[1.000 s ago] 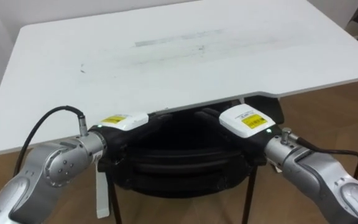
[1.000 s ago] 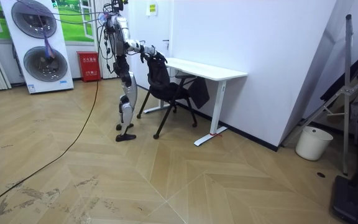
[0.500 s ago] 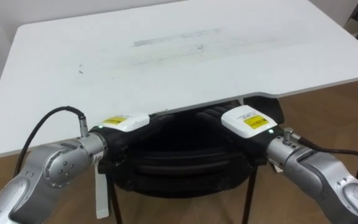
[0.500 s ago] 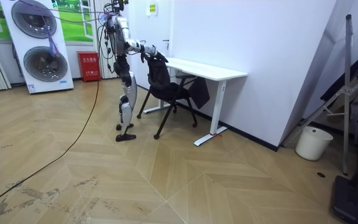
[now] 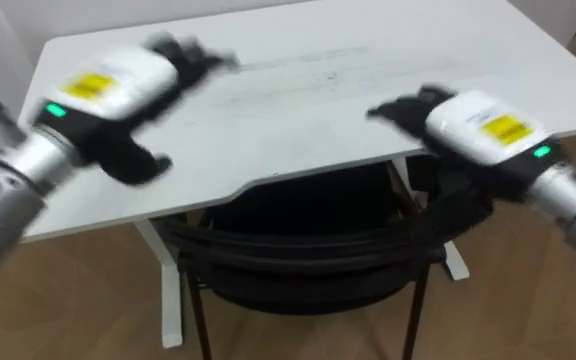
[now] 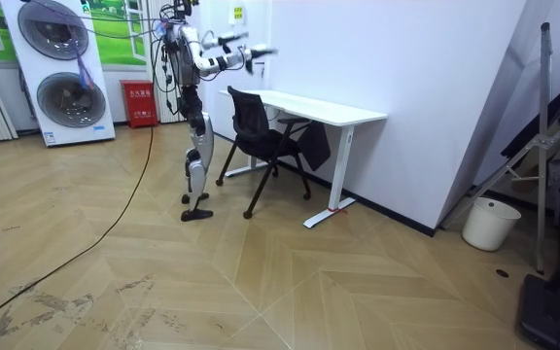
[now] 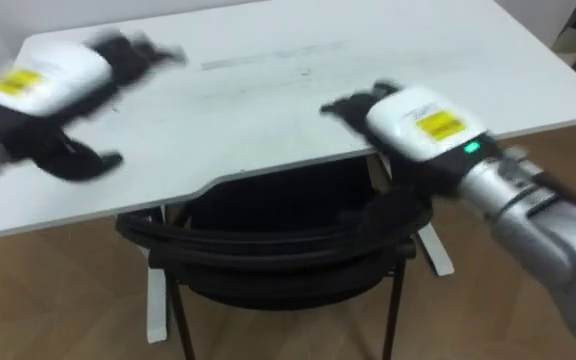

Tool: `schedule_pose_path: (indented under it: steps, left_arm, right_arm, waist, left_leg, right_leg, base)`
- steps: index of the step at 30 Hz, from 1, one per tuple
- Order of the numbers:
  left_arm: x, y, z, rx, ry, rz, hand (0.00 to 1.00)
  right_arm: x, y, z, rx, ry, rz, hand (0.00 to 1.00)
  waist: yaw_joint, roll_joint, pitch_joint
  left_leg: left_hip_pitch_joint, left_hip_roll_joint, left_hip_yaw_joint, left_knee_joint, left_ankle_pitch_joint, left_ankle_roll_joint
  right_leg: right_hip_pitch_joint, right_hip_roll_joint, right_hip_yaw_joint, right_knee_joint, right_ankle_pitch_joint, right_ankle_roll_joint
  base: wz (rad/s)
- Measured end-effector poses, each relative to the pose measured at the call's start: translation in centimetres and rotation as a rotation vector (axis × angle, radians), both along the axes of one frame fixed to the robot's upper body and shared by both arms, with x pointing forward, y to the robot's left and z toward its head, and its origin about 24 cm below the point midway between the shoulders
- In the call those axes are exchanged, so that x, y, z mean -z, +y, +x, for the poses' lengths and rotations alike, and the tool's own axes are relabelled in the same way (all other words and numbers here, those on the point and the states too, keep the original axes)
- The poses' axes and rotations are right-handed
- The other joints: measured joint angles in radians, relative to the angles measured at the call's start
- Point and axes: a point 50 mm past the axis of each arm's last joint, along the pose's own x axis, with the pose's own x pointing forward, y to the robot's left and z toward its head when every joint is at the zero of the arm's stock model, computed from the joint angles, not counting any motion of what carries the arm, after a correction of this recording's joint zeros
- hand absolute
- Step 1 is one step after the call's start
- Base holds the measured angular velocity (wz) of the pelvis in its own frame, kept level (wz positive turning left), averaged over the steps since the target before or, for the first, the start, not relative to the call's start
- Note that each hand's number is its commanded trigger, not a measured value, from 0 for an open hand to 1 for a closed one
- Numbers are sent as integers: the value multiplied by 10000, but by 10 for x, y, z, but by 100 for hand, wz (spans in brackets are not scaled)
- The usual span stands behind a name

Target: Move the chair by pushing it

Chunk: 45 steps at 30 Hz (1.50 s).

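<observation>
The black chair (image 5: 308, 240) stands pushed in at the white desk (image 5: 298, 100), its curved backrest just below the desk's front edge and its seat under the top. Both my hands are off the chair and raised over the desk. My left hand (image 5: 108, 90) hovers over the left part of the desk, fingers stretched forward and thumb apart, holding nothing. Over the right front edge, my right hand (image 5: 468, 125) is open too, its fingers pointing left. In the room view I stand behind the chair (image 6: 261, 136) with my arms lifted toward the wall.
A white wall runs behind the desk (image 6: 319, 107). A dark bag (image 6: 314, 146) hangs under the desk. A tall white panel (image 6: 66, 68) and a red box (image 6: 136, 104) stand behind me. A white bin (image 6: 481, 224) sits at the room view's right.
Both hands have let go of the chair's backrest and swung up and forward over the desk. The chair's back now stands free and upright at the desk edge.
</observation>
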Motion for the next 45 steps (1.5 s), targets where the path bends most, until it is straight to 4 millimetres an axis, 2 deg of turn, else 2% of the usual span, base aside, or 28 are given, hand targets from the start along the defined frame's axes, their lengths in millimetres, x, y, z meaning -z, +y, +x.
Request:
schedule_pose_path:
  steps: [2,4,6,7,9,12,16,18,20,21,22,23,26,27,29,30,32,35,36,38,41,45]
  left_arm:
    - [-9,25,-16,-1098,-1265,-435,0]
    - [-7,40,-30,-1862,-1909,-582,0]
    - [-4,50,-40,-2421,-2513,-869,0]
    - [-1,57,-47,-2746,-2925,-1223,0]
    - [9,69,-58,-3437,-3349,-1772,0]
    - [28,83,-71,-4422,-3674,-3109,0]
    - [58,97,-92,-5614,-4284,-4978,0]
    - [77,105,-101,-6213,-4502,-6460,0]
    - [114,114,-123,-7564,-4237,-8655,0]
    - [126,115,-130,-7927,-4074,-9198,0]
    - [150,115,-142,-8713,-3677,-10233,0]
    - [164,114,-149,-9178,-3373,-10718,0]
    - [254,98,-195,-12403,-1120,-13656,0]
    - [267,94,-204,-12937,-655,-14034,0]
    - [307,69,-235,-14293,1310,-15394,0]
    - [315,64,-243,-14567,1884,-15603,0]
    - [338,46,-268,-15351,4060,-16041,0]
    - [355,27,-295,-16115,6197,-16229,0]
    - [357,24,-299,-16220,6548,-16240,0]
    - [362,15,-307,-16278,8027,-15813,0]
    - [369,4,-303,-15915,9647,-15376,0]
    - [376,-5,-285,-15041,11252,-14658,0]
  right_arm:
    - [-23,-28,-11,1318,-1910,664,0]
    - [-28,-42,-21,1987,-2916,1064,0]
    - [-26,-54,-32,2464,-3622,1712,0]
    - [-23,-61,-39,2734,-3932,2098,0]
    - [-16,-69,-48,3101,-4274,2783,0]
    - [-1,-83,-65,3918,-4950,4199,0]
    - [26,-93,-88,5093,-5671,5693,0]
    - [42,-98,-98,5605,-5722,6898,0]
    - [73,-108,-114,6873,-5416,9076,0]
    - [84,-111,-119,7321,-5274,9630,0]
    - [108,-114,-131,8344,-4918,10801,0]
    - [121,-115,-138,8894,-4719,11378,0]
    - [204,-109,-178,12148,-3206,15035,0]
    - [217,-107,-184,12698,-2889,15529,0]
    - [261,-92,-215,14594,-1707,17137,0]
    - [270,-89,-222,15039,-1403,17416,0]
    - [301,-72,-252,16651,253,17975,0]
    - [324,-50,-278,17844,1771,18630,0]
    - [327,-45,-281,17970,2083,18749,0]
    - [338,-27,-291,18233,3773,18749,0]
    - [347,-10,-296,18417,5910,18339,0]
    - [353,1,-289,18280,7100,18420,0]
  waist:
    - [-38,-20,-45]
    - [-150,-69,-22]
    - [-198,-96,-16]
    - [-231,-163,17]
    - [-255,-204,14]
    - [-348,-240,-34]
    - [-331,-76,-152]
    - [-373,49,-136]
    - [-352,151,-141]
    - [-350,177,-144]
    - [-323,224,-132]
    - [-320,234,-128]
    - [-146,205,-126]
    - [-116,186,-126]
    - [-154,125,-126]
    - [-159,118,-124]
    - [-242,82,-98]
    - [-278,65,-88]
    - [-319,60,-88]
    - [-391,66,-84]
    - [-433,94,-74]
    - [-503,83,-78]
  left_leg:
    - [190,3,36,-61,-33,-45]
    - [198,12,37,-95,-42,-59]
    - [190,19,46,-98,-46,-67]
    - [143,17,67,-99,-53,-77]
    - [93,13,79,-97,-89,-79]
    - [96,12,89,-26,-201,-63]
    - [120,15,125,-23,-289,-77]
    - [153,21,178,-57,-296,-78]
    - [180,23,232,-126,-297,-78]
    - [214,25,252,-137,-303,-87]
    - [289,30,308,-173,-320,-102]
    - [302,29,316,-173,-326,-105]
    - [306,26,324,-147,-385,-131]
    - [299,32,310,-132,-407,-135]
    - [255,30,193,-24,-514,-129]
    - [229,31,179,27,-542,-125]
    - [231,-21,67,65,-591,-102]
    - [255,-33,61,93,-646,-71]
    - [263,-33,61,91,-654,-70]
    - [252,-41,60,128,-714,-75]
    - [250,-48,75,125,-738,-73]
    - [246,-45,94,142,-739,-74]
  right_leg:
    - [212,13,-10,-140,-9,12]
    - [208,30,-1,-148,-9,11]
    - [209,33,-12,-127,-10,8]
    - [183,33,-16,-152,-12,7]
    - [150,30,-5,-185,-12,7]
    - [197,20,-9,-238,-16,13]
    - [199,19,-12,-261,-23,26]
    - [199,25,29,-269,-26,33]
    - [164,25,67,-271,-32,42]
    - [175,27,93,-265,-39,51]
    - [189,38,176,-234,-71,45]
    - [185,42,200,-210,-96,42]
    - [-11,36,271,62,-298,5]
    - [-19,38,273,55,-306,-4]
    - [-8,34,245,46,-315,-2]
    - [3,27,224,41,-324,6]
    - [93,-16,131,9,-366,52]
    - [173,-49,63,-48,-374,65]
    - [198,-50,65,-75,-374,66]
    - [222,-44,76,-119,-380,72]
    - [218,-50,80,-128,-388,84]
    - [219,-45,76,-124,-386,84]
  base:
    - [-7]
    - [0]
    - [0]
    - [0]
    - [-2]
    - [-3]
    - [-7]
    - [-7]
    - [-9]
    - [-14]
    - [-11]
    - [-8]
    - [-10]
    - [-15]
    - [-2]
    - [9]
    - [15]
    - [4]
    - [0]
    - [0]
    - [-1]
    - [0]
